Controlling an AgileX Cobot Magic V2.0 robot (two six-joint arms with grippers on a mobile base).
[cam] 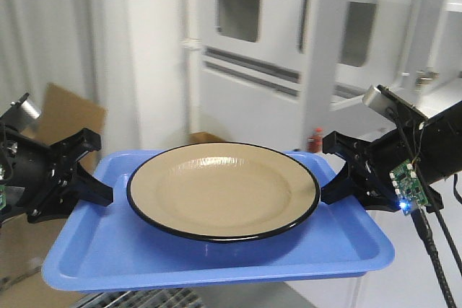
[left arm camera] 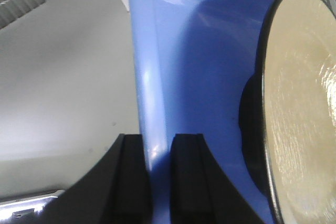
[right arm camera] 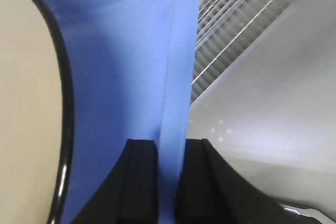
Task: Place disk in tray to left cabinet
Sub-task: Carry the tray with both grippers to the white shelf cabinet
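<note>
The left pincer (cam: 101,171) and right pincer (cam: 328,167) each clamp a short end of the tray (cam: 216,257), disk (cam: 224,189) centred between them.

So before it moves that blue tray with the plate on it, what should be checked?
1. Left gripper clamped on the tray lip: ok, a finger on each side of it.
2. Right gripper clamped on the opposite lip: ok, same hold.
3. Disk lying inside the tray, clear of both grippers: ok.
4. Tray held about level: ok in the front view.
5. Path ahead free: cannot tell, the view beyond is blurred.
6. Shelf of the left cabinet ready to take the tray: cannot tell, no such shelf shows clearly.
</note>
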